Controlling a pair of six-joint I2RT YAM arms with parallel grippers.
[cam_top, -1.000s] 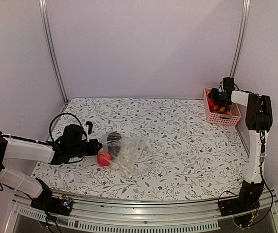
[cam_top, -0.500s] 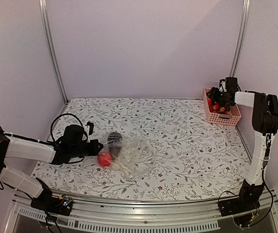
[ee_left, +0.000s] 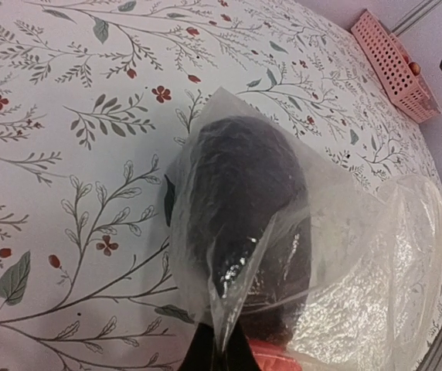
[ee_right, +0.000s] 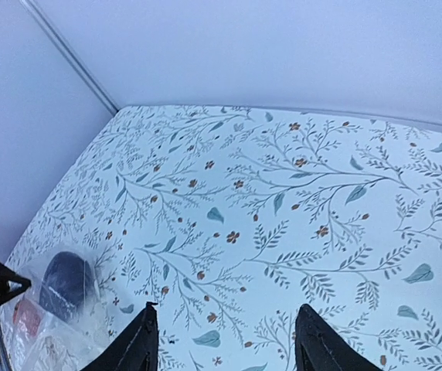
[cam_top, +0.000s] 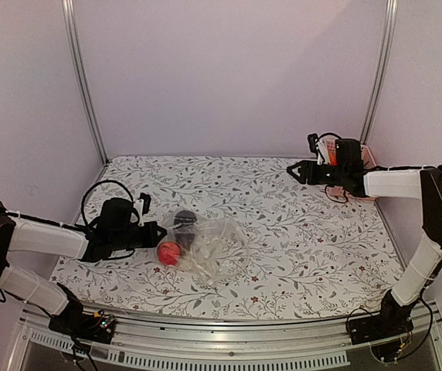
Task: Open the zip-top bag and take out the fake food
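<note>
The clear zip-top bag [cam_top: 209, 249] lies on the floral table at the near left, also seen from the wrists [ee_left: 345, 255] [ee_right: 47, 325]. Inside it sit fake food pieces: a dark rounded one [cam_top: 183, 223] [ee_left: 240, 193] [ee_right: 65, 283] and a red one [cam_top: 168, 252] [ee_left: 283, 357] [ee_right: 26, 315]. My left gripper [cam_top: 153, 233] [ee_left: 219, 352] is shut on a pinched fold of the bag's left edge. My right gripper [cam_top: 294, 171] [ee_right: 225, 340] hovers open over the far right of the table, nothing between its fingers.
A pink slatted basket [ee_left: 395, 66] stands at the far right corner, mostly hidden behind my right arm in the top view [cam_top: 368, 157]. Metal frame posts [cam_top: 82, 77] and walls close the table at the back and sides.
My right arm has swung away from the pink basket, leftward over the table, and its jaws have narrowed a little. The left gripper and bag have barely moved.
</note>
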